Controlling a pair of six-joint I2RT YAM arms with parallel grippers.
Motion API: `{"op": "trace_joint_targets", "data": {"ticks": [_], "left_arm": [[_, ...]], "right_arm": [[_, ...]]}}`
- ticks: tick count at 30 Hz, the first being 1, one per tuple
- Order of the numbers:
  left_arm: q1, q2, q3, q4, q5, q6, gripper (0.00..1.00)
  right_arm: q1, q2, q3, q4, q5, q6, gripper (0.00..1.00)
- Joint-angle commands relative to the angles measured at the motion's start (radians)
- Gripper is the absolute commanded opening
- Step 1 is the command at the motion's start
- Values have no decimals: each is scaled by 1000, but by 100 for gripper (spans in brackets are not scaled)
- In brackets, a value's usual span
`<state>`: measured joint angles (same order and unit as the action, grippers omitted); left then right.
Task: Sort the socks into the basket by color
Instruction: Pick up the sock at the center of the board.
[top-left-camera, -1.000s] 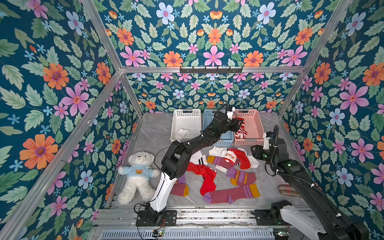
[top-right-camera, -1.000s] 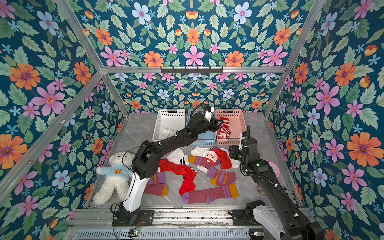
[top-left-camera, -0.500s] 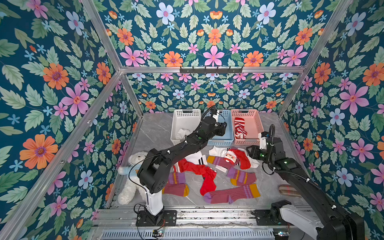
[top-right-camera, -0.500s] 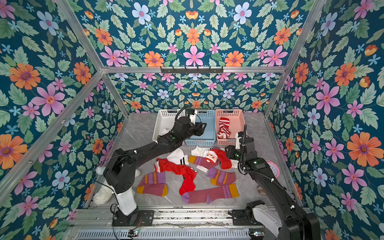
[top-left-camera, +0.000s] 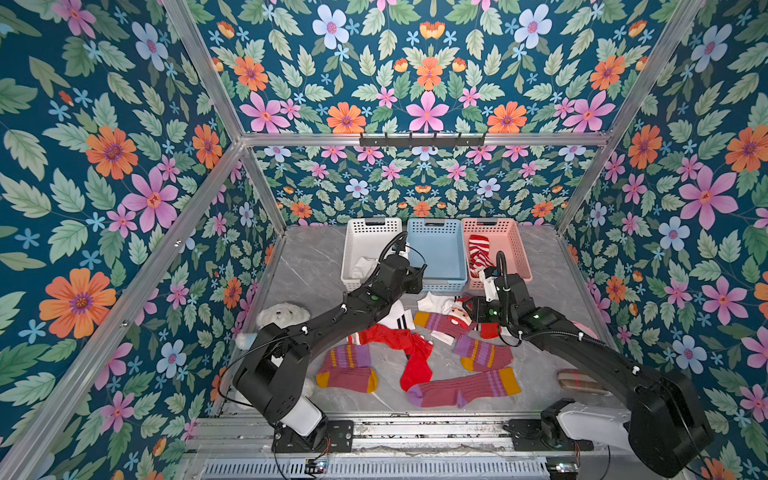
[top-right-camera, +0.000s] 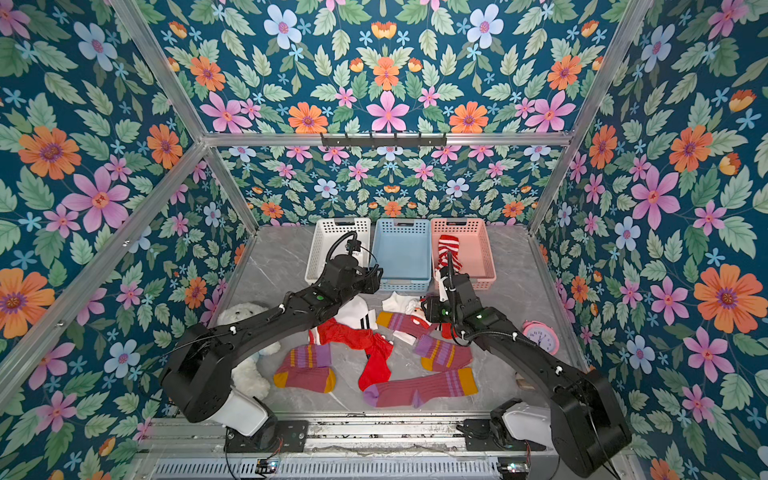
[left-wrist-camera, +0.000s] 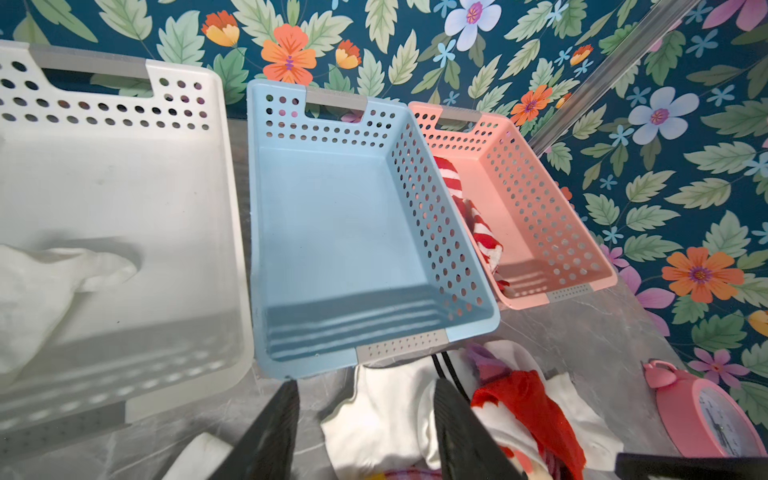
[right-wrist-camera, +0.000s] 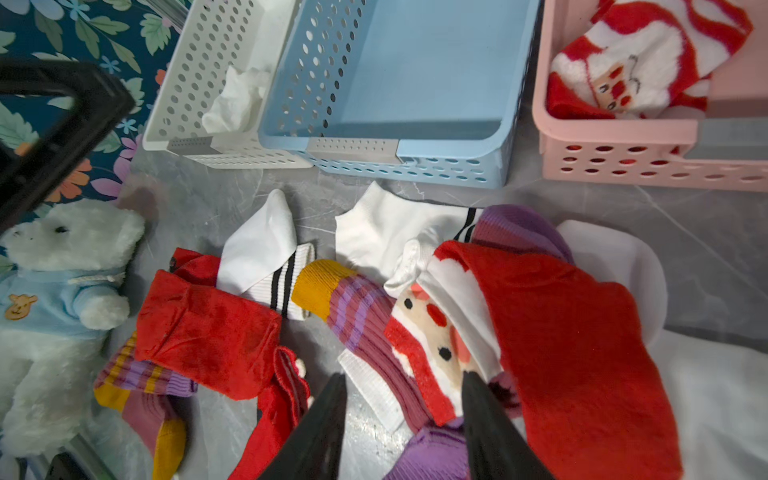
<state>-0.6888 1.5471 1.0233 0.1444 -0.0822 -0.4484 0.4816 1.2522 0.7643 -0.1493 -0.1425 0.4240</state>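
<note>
The right gripper (right-wrist-camera: 403, 376) is hovering open over the Santa sock (right-wrist-camera: 432, 332), likely bound for the pink basket (right-wrist-camera: 615, 166), while the left gripper (left-wrist-camera: 365, 384) is hanging open and empty.

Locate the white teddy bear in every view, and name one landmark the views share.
In a top view: the teddy bear lies at the left side of the table, partly behind the left arm.
In a top view: same place, head and body showing past that arm.
Left wrist: not in it.
Right wrist: lying beside the red sock, blue shirt showing.
Shared landmark: the blue basket, middle of three.
</note>
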Motion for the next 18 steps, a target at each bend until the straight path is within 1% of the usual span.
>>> {"op": "trace_joint_targets", "data": {"ticks": [1, 11, 18], "left_arm": [[10, -19, -12, 6, -23, -9, 55], [16, -24, -22, 2, -5, -3, 56], [22, -34, -37, -5, -14, 6, 56]], "right_arm": [[29, 33, 18, 47, 14, 19, 48], [84, 169, 70, 73, 30, 38, 47], [100, 214, 110, -7, 153, 35, 47]]}}
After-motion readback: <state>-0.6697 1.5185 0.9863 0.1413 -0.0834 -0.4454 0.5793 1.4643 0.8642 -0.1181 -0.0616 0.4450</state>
